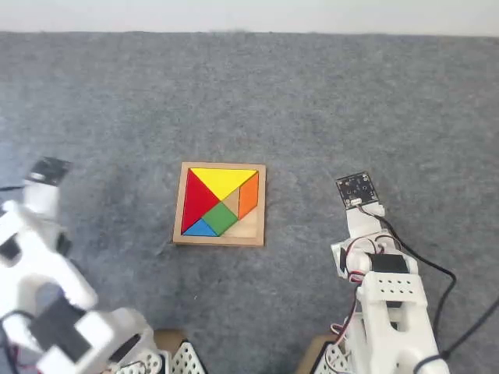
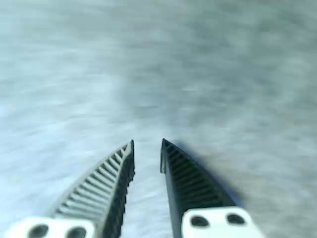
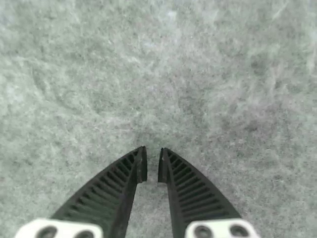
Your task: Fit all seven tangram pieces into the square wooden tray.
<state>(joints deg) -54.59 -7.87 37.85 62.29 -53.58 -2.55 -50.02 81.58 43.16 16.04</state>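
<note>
the square wooden tray [image 1: 221, 241] sat on the grey carpet [image 1: 312, 101] and looked nearly full, five tangram pieces [image 1: 221, 181] flush inside; two triangular gaps were left. the left gripper [image 2: 147, 144] hung slightly parted, the right gripper [image 3: 152, 151] almost pressed together, both empty

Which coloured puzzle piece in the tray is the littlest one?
The blue triangle, tucked into a near corner of the tray beside the green piece. The red triangle and the yellow triangle are much bigger.
</note>
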